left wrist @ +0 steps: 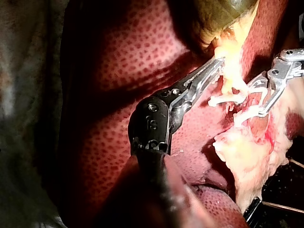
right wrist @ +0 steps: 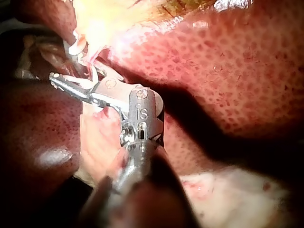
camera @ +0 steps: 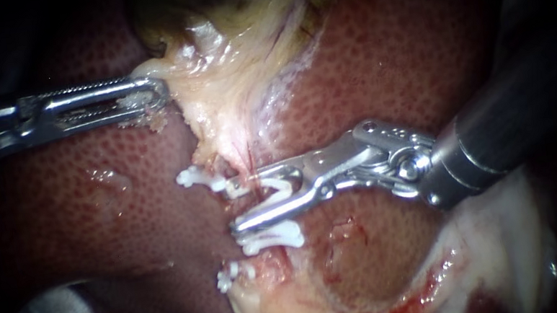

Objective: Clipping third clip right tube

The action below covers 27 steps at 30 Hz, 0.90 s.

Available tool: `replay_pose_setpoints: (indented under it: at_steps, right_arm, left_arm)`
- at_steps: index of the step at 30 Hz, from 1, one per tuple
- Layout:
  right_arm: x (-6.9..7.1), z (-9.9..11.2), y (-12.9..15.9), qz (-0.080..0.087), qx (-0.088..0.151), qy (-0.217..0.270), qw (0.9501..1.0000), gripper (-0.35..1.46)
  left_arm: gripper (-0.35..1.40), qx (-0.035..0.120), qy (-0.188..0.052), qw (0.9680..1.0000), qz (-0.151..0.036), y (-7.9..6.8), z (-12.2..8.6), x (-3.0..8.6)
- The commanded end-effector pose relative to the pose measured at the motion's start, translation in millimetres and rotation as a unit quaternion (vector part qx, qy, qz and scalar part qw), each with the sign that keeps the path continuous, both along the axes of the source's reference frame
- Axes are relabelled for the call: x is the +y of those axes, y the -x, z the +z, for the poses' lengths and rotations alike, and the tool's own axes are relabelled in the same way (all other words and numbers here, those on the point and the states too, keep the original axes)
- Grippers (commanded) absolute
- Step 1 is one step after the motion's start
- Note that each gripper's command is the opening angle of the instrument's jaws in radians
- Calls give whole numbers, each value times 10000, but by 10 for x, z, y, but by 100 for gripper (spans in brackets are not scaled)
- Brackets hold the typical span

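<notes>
Holding a still-open white clip (camera: 279,189) in wide jaws at the tube (camera: 247,162), the right instrument (camera: 248,201) has yet to close it. A fastened clip (camera: 272,237) sits just beside, while the left instrument (camera: 155,97) clamps pale tissue (camera: 175,83).

Clip (camera: 282,189): white, V-shaped, legs spread. It is seated between the jaws of the right instrument (camera: 247,201), with both jaws against it and its mouth at the tube.
Tube (camera: 247,155): thin pale strand with a red streak, running down the middle of the liver (camera: 388,54).
Closed clips: three, white. One (camera: 200,179) is just above the jaws, one (camera: 272,238) just below, and one (camera: 227,277) lower still.
</notes>
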<state>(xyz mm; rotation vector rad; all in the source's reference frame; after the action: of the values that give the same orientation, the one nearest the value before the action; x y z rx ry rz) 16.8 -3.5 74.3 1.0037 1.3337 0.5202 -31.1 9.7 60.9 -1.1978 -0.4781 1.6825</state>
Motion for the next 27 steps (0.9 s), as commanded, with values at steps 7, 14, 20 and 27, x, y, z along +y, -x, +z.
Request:
replay_pose_setpoints:
  at_steps: [7, 14, 20, 27]
  right_arm:
    - [2, 7, 7, 38, -51, -54, 10000, -1]
    - [3, 8, 12, 18, -121, -307, 9995, -35]
    - [2, 8, 15, -36, -247, -511, 9984, -35]
    - [-3, 12, 15, -49, -270, -576, 9980, -35]
  left_arm:
    - [-35, 2, 3, 10000, -2, 0, 0, 0]
    - [-35, 3, 4, 10000, -5, 1, 0, 0]
    - [-35, 3, 4, 10000, -4, 1, 1, 0]
    - [-35, 4, 6, 10000, -5, 1, 1, -1]
